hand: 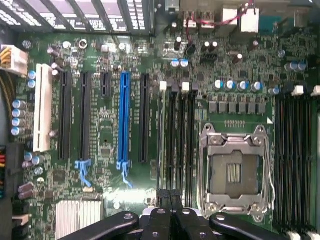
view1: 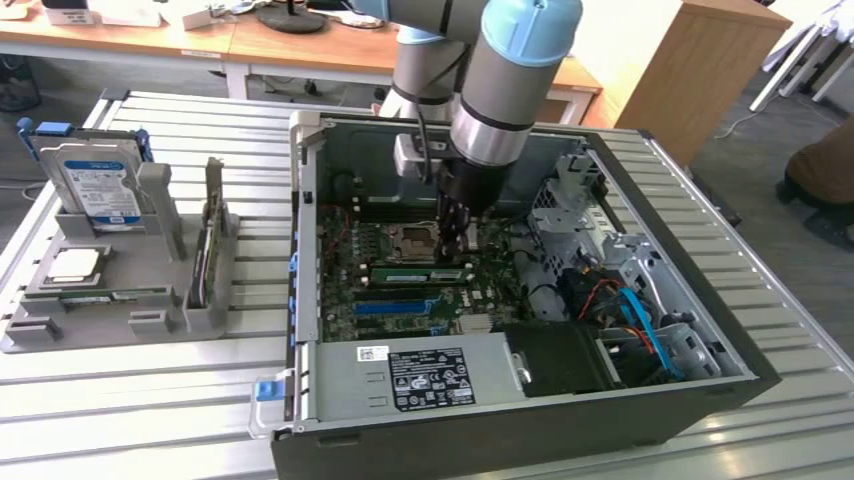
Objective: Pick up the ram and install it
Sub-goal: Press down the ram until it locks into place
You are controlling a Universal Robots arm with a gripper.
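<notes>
In the exterior view the ram [view1: 416, 272], a narrow green stick with black chips, stands on edge in a memory slot of the motherboard [view1: 360, 270], just in front of the empty processor socket [view1: 416, 240]. My black gripper [view1: 451, 254] reaches down into the open computer case [view1: 534, 420], its tips right at the ram. I cannot tell whether they touch it. In the wrist view the fingers [hand: 161, 220] are pressed together, shut, with nothing between them, over the row of black memory slots [hand: 176, 140] beside the socket [hand: 234, 172].
A grey holder [view1: 40, 335] on the exterior view's left carries a silver hard drive [view1: 88, 185], a square processor chip [view1: 74, 264] and a dark upright board [view1: 207, 245]. Inside the case are the power supply [view1: 427, 378], a drive cage [view1: 581, 200] and blue cables [view1: 641, 320].
</notes>
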